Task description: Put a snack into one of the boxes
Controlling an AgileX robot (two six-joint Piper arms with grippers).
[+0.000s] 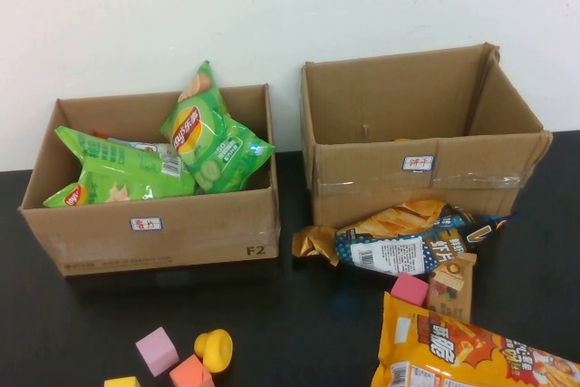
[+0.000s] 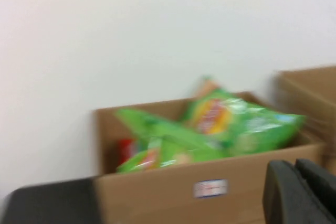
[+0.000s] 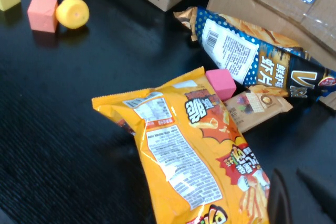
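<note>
Right gripper: we see only its dark fingertips at the edge of the right wrist view, above the orange bag; fingers pressed together, nothing between them.
Left gripper: dark fingers low in the left wrist view, in front of the left box; pressed together, empty.
Orange snack bag: nearest us, flat on the black table at about 5 o'clock from the table's middle.
Toy blocks: a pink cube, an orange-red block, a yellow block and a yellow knob grouped at 7 o'clock.
Pink block: just beyond the orange bag, touching its far edge.
Small brown packet: beside the pink block, toward 3 o'clock.
Blue-and-gold snack bag: lying across the foot of the right box.
Left box: at 10 o'clock, holding two green chip bags, one leaning upright.
Right box: at 1 o'clock; we see nothing inside it from here.
Wall: white, behind both boxes.
</note>
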